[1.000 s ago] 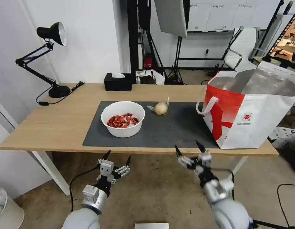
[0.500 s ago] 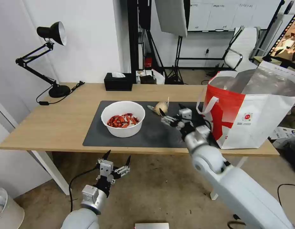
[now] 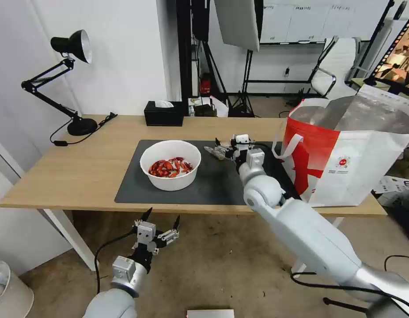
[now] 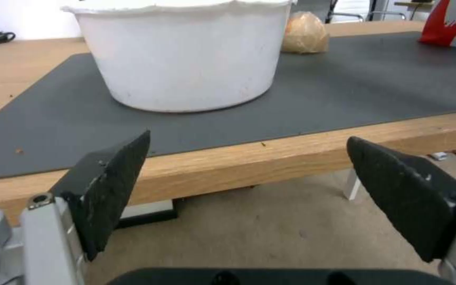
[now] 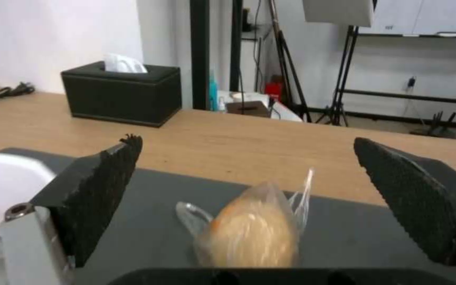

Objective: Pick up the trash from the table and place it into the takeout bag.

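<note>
Right gripper point(image 5: 249, 198) spread wide, above and short of one tan ball point(image 5: 253, 233) in clear wrap, not touching it, mid-mat toward the table's point(image 3: 81, 172) far edge. One white bowl point(image 3: 170, 164) beside it; one takeout bag point(image 3: 346, 154) at the right end. Left gripper point(image 3: 160, 223) spread, empty, below the near edge.

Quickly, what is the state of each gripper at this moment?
Left gripper: open, empty, parked below the table edge.
Right gripper: open, holding nothing, fingers above and short of the tan ball in its clear wrap on the mat.
</note>
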Available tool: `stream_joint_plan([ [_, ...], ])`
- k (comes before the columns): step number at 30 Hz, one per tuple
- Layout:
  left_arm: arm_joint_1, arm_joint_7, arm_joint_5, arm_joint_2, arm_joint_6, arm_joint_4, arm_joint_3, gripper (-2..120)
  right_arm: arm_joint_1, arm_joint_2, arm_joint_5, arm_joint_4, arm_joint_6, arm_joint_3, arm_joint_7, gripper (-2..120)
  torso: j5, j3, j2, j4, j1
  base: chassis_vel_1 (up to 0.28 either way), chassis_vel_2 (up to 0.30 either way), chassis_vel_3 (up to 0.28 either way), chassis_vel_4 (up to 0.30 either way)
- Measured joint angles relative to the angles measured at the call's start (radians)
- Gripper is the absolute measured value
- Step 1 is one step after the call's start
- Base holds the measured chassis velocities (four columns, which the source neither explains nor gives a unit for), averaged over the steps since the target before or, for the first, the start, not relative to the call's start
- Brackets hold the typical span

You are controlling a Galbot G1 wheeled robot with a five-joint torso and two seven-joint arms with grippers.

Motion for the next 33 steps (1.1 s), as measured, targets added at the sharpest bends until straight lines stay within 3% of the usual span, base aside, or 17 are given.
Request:
stream_joint_plan([
  [10, -0.004, 0.0, -0.008, 0.005, -0.001, 0.002, -0.001, 100, 0.115, 0.091, 0.061, -0.213, -0.066, -0.012, -0.055, 100, 0.0001, 0.0, 0.0, 0.0001, 0.0, 0.0, 0.0, 0.0, 0.0],
  [16, -0.008, 0.0, -0.016, 0.012, -0.002, 0.004, -0.001, 100, 0.119, 0.113, -0.021, -0.31, -0.096, -0.013, -0.078, 100, 0.0001, 0.0, 0.0, -0.0001, 0.0, 0.0, 0.0, 0.0, 0.0],
  [33, -0.016, 0.001, -0.025, 0.03, -0.002, 0.014, 0.002, 100, 0.107, 0.126, -0.039, -0.387, -0.112, -0.008, -0.153, 100, 0.0002, 0.0, 0.0, -0.0001, 0.0, 0.0, 0.0, 0.0, 0.0],
])
